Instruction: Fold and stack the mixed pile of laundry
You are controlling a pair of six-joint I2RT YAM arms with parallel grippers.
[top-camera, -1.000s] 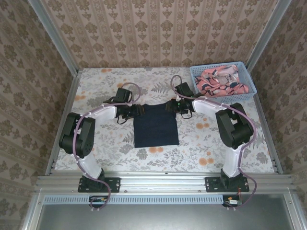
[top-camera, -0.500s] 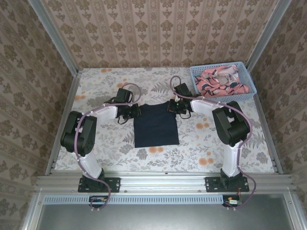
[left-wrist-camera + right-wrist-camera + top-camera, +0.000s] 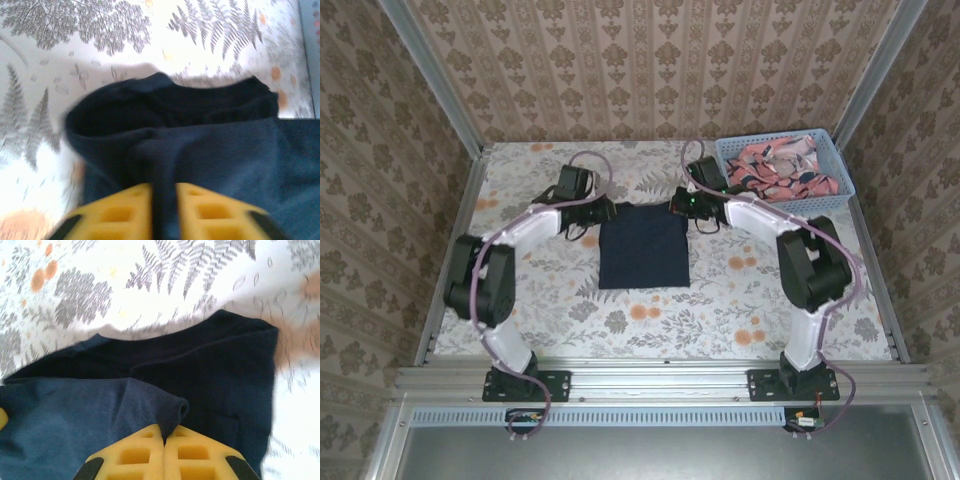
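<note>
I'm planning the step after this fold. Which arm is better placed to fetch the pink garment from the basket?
Right. The right claw pinches a far corner of the dark T-shirt beside the light blue basket holding the pink patterned garment. The left claw grips the opposite corner, farther away.

Both arms reach forward, elbows out, left end effector (image 3: pixel 604 212) and right end effector (image 3: pixel 678 206) clamped.
</note>
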